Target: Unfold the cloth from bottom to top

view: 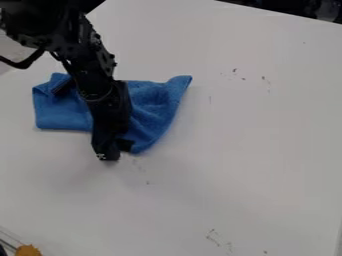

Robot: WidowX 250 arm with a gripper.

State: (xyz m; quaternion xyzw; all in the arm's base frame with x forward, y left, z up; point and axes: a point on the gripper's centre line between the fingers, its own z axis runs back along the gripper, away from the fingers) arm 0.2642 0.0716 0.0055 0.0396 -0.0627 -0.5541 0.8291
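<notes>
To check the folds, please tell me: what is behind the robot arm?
Behind the black arm and gripper lies the blue cloth, showing on both sides. The part they cover is hidden, so any folds there cannot be seen.

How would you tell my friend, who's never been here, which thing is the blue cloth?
Start with the big white table, then find the black robot arm near its upper left. The cloth is the soft, wrinkly thing partly hidden behind that arm. It's bright blue, while the little thing at the bottom left is orange.
</notes>
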